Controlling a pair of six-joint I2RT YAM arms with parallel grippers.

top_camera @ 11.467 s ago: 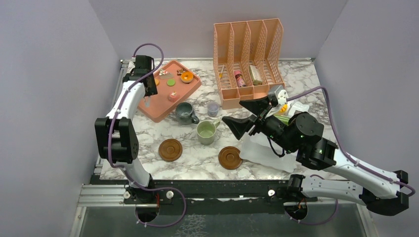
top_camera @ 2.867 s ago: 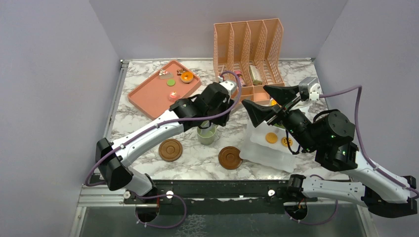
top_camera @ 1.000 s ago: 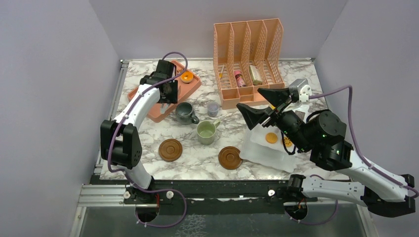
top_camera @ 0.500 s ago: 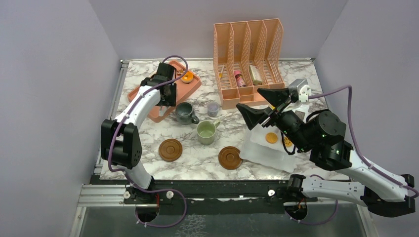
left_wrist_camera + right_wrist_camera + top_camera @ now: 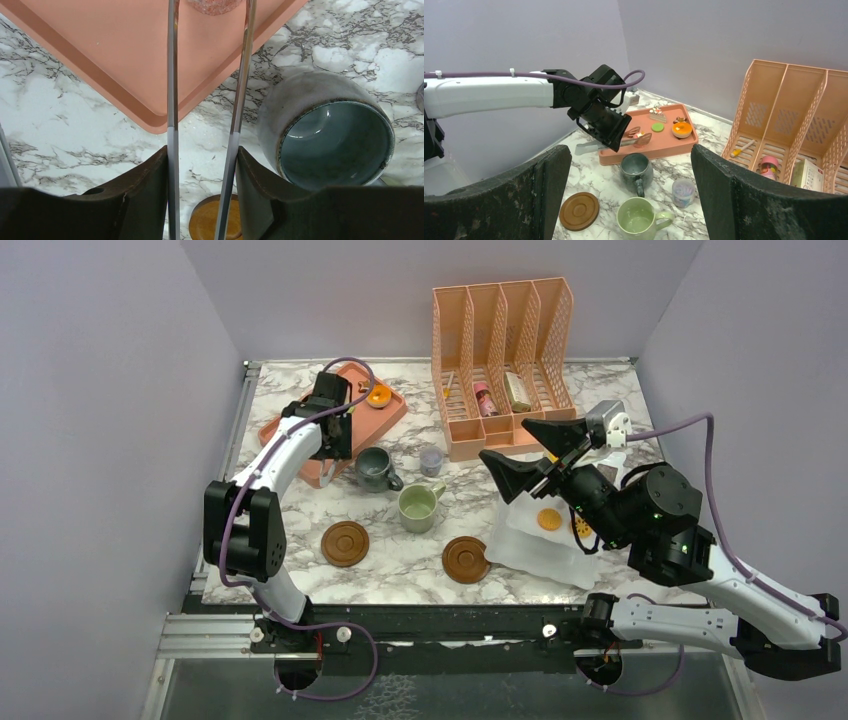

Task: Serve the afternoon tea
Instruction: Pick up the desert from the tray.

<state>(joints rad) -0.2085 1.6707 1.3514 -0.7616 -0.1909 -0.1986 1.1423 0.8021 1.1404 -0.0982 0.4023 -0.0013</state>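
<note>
My left gripper (image 5: 202,165) is shut on metal tongs (image 5: 172,100), whose tips straddle a pink cake (image 5: 212,5) on the peach tray (image 5: 100,45). The same tray (image 5: 395,408) also carries a donut (image 5: 379,394) and a green cookie (image 5: 657,127). A grey-blue mug (image 5: 374,467) stands by the tray corner, with a pale green mug (image 5: 416,507) nearer me. Two brown coasters (image 5: 345,542) (image 5: 465,559) lie bare at the front. My right gripper (image 5: 503,438) hangs open in the air over the table's right side. An orange cookie (image 5: 547,519) lies on the white board (image 5: 535,550).
A peach file organizer (image 5: 500,330) stands at the back holding a pink bottle (image 5: 484,398) and small items. A tiny lilac cup (image 5: 431,459) sits between it and the mugs. Lilac walls close in the left, back and right sides.
About three seconds ago the left arm reached over toward the white board; it has swung back to the tray with the tongs. In the last second it shifted sideways and sank slightly. The right arm rose and shifted slightly.
</note>
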